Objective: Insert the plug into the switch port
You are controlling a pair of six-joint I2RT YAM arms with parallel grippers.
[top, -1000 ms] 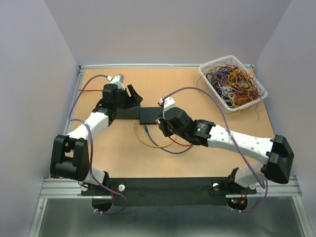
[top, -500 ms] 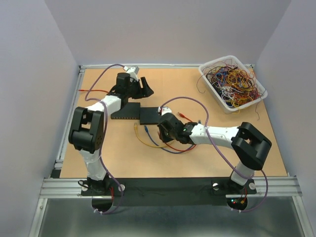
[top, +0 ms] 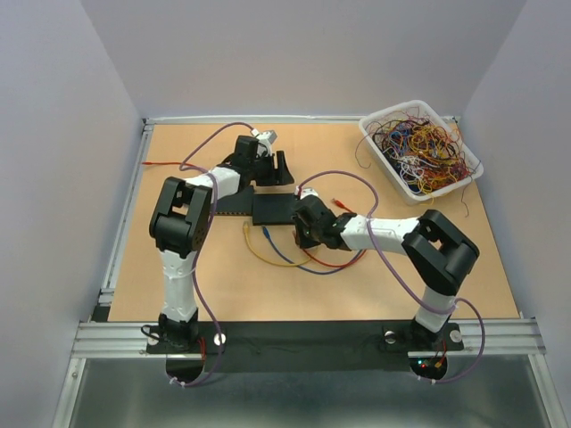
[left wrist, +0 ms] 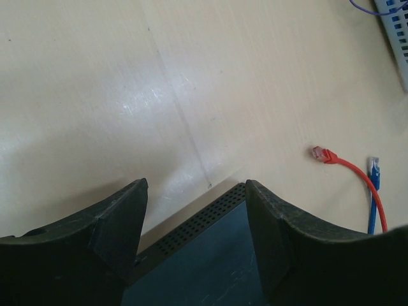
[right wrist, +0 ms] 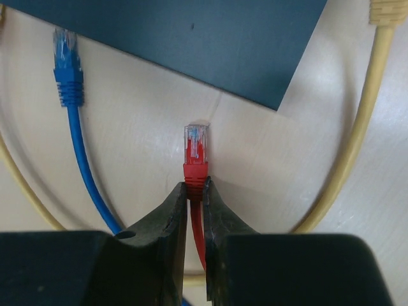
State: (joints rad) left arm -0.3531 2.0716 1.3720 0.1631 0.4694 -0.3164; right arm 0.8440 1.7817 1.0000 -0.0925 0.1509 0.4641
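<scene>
Tabletop [top: 268,290] holds a switch [top: 269,210] and a white bin [top: 368,132] of tangled cables [top: 424,147]

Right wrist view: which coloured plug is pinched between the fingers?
The red plug, clamped at its boot by the right fingers; the blue plug lies loose to its left, the yellow plug at the upper right.

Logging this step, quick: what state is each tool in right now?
Left tool: open, nothing gripped.
Right tool: closed on the red plug, at its boot.
</scene>
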